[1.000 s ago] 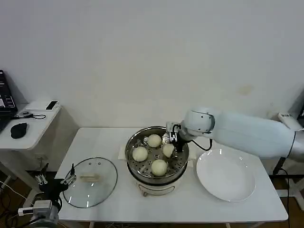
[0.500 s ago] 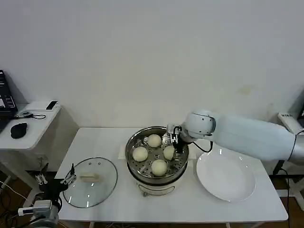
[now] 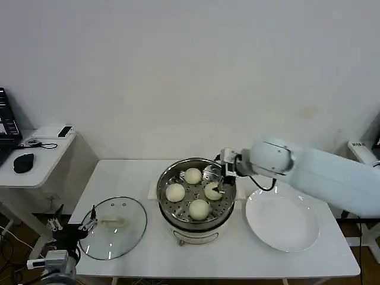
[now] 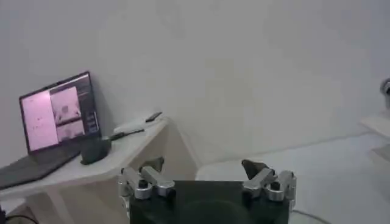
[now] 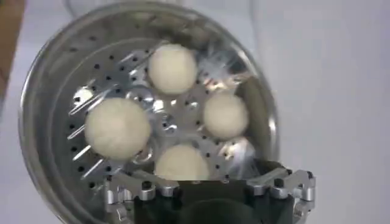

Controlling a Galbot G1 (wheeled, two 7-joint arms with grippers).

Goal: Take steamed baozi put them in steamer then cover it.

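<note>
**Four baozi in the steamer, cover on the counter**

Head view: the steamer (image 3: 196, 199) stands mid-counter (image 3: 148, 249) on its cream base, and all four baozi lie on its perforated floor: one at the back (image 3: 192, 176), one on the left (image 3: 175, 192), one in front (image 3: 199, 209) and one on the right (image 3: 212, 190). The right pincer (image 3: 224, 182) hangs over the steamer's right rim, just above the right-hand baozi; from here I cannot tell whether it touches the bun. The cover (image 3: 113, 227) lies flat on the counter's left part, well apart from the steamer, handle up. A white plate (image 3: 283, 222) sits to the steamer's right, bare. The left pincer (image 3: 72, 226) is held high at the counter's left front corner, near the cover's edge and touching nothing.

Left wrist view: the left pincer (image 4: 207, 182) has its fingers (image 4: 141, 181) spread wide with nothing between them. Beyond it stand a side table and a laptop (image 4: 58, 115).

Right wrist view: the right pincer (image 5: 209, 190) looks down into the steamer (image 5: 55, 79). Its fingers (image 5: 285, 184) stand wide apart and grip nothing. The nearest baozi (image 5: 181, 163) lies just beyond the pincer's body, the other three farther in on the floor.
</note>
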